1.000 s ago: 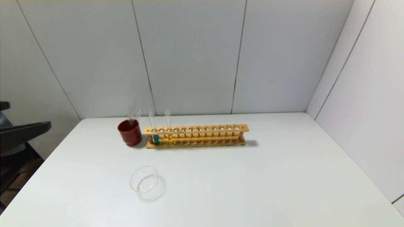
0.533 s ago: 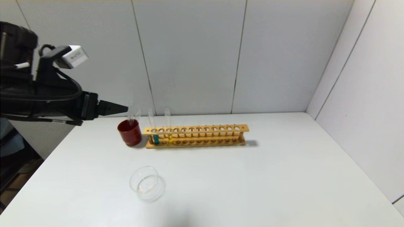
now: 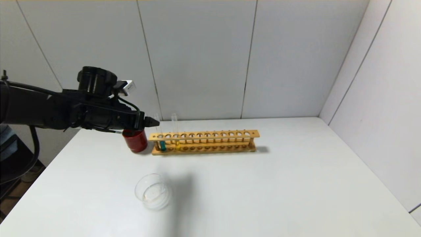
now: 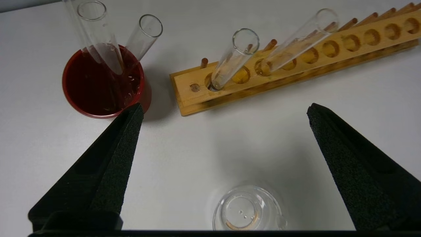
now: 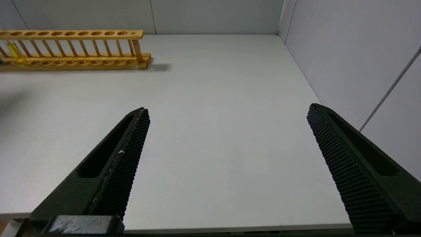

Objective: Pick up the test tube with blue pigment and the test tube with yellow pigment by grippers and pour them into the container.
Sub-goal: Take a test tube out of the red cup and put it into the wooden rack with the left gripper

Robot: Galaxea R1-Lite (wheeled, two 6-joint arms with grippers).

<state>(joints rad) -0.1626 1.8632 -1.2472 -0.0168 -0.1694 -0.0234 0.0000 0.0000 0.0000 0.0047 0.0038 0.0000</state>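
Note:
The test tube with blue pigment (image 3: 162, 145) stands near the left end of the wooden rack (image 3: 210, 134). The test tube with yellow pigment (image 3: 177, 144) stands two holes to its right. Both also show from above in the left wrist view, the blue one (image 4: 230, 61) and the yellow one (image 4: 292, 41). The clear glass container (image 3: 153, 192) sits on the table in front of them (image 4: 248, 212). My left gripper (image 3: 152, 122) is open and empty (image 4: 224, 107), up in the air by the blue tube's top. My right gripper (image 5: 228, 110) is open and empty, up in the air over the table's near right edge.
A dark red cup (image 3: 135, 141) with two colourless tubes (image 4: 98, 36) stands just left of the rack. The white table (image 3: 279, 184) is walled at the back and on the right. The rack's right end (image 5: 138, 49) shows in the right wrist view.
My left arm has swung in from the left, moving right and down. Its tip now reaches the blue tube's top. The tubes, cup and container have not moved.

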